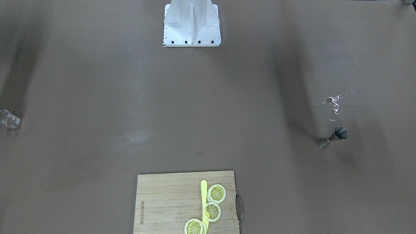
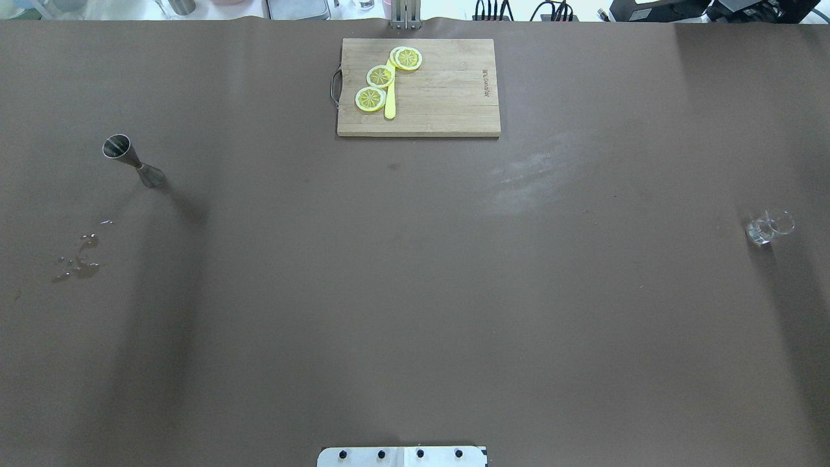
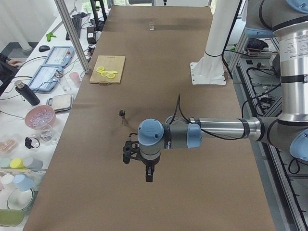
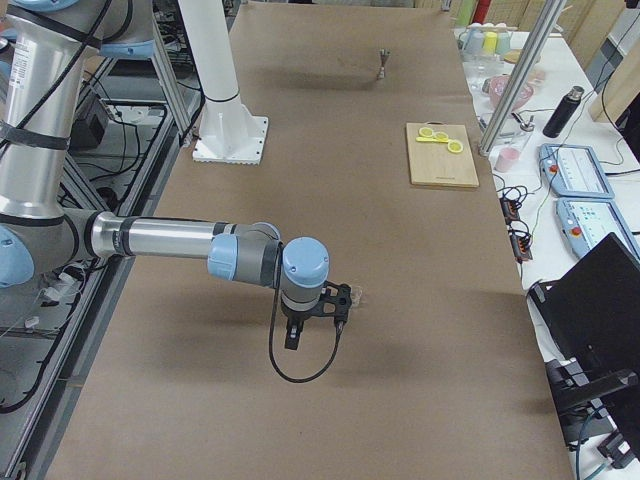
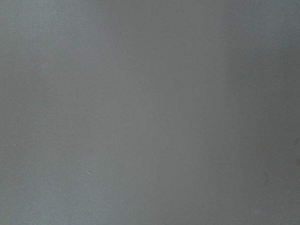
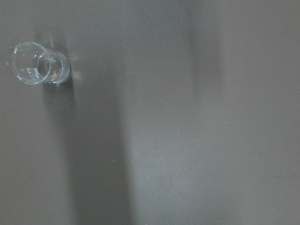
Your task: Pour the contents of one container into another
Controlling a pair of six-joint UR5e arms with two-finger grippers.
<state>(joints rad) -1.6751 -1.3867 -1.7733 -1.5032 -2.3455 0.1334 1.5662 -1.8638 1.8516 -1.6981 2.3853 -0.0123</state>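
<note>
The glass stands upright beneath the right wrist camera, at the table's right end. The jigger stands well apart on the left, near a puddle. Whether the left gripper or the right gripper is spread cannot be told. A crooked pinch on the slick, narrow waist could topple the jigger, and the long carry could spill whatever it holds.

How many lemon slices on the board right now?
4 lemon slices on the cutting board: one by the handle, one next along the yellow stick, two overlapping at the far edge, the lower mostly hidden.
</note>
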